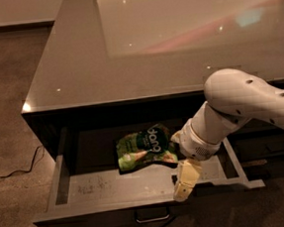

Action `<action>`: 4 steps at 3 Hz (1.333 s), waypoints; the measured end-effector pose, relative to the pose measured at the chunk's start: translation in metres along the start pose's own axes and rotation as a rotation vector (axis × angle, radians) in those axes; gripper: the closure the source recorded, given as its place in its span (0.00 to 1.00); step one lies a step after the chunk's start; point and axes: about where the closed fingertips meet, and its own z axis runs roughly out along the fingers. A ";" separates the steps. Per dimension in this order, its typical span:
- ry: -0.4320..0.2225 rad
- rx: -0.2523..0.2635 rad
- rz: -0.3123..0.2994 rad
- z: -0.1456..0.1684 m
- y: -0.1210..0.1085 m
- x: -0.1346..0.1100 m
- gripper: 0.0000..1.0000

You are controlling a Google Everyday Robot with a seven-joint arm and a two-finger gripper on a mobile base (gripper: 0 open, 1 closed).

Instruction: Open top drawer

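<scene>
The top drawer stands pulled far out of the dark cabinet, showing its grey scuffed floor and side walls. Its slim metal loop handle hangs at the centre of the dark front, below the front rim. My gripper, cream-coloured, points down over the drawer's front rim, right of centre and above the handle, with nothing visibly held. My white arm reaches in from the right.
A green snack bag lies in the drawer's middle, just left of my wrist. The glossy countertop overhangs the drawer's back. Narrower dark drawers sit to the right. A cable trails on the floor at left.
</scene>
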 end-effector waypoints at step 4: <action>0.137 0.239 0.074 -0.003 -0.024 0.017 0.43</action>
